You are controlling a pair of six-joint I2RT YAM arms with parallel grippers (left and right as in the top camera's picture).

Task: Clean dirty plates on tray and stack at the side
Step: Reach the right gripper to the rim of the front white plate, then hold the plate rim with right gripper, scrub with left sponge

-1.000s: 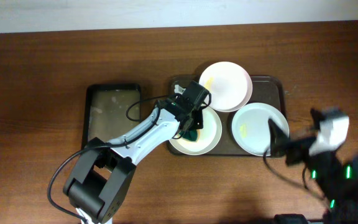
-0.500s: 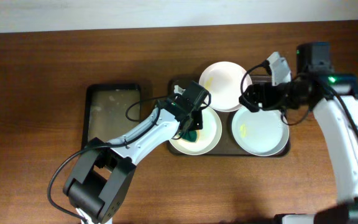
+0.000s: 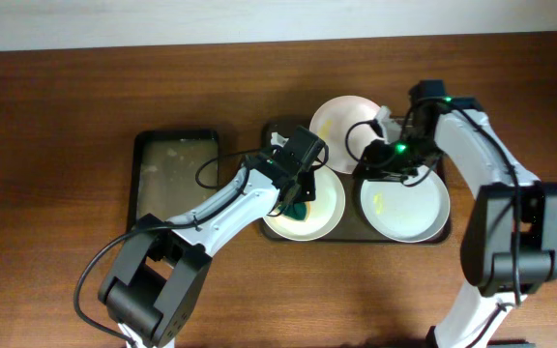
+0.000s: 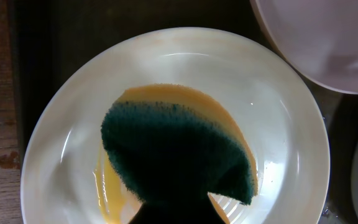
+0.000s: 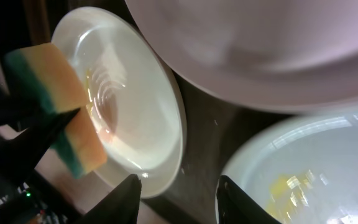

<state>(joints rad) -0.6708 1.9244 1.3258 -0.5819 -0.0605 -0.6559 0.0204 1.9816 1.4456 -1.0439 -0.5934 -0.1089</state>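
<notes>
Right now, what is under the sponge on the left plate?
The white plate, with a yellowish smear showing beside the sponge. The patch directly beneath is covered.

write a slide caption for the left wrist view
Green-and-yellow sponge pressed on a smeared white plate, a second plate at upper right

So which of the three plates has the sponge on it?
The leftmost plate, with the green-and-yellow sponge on it; the back plate and the right plate carry no sponge.

Three round white plates (image 3: 404, 208) in dark rimmed tray (image 3: 433, 133): back plate (image 3: 339, 124) overlapping the front pair's rims; front left plate (image 3: 329, 201) smeared yellow; front right plate (image 3: 409, 198) yellow-flecked.
</notes>
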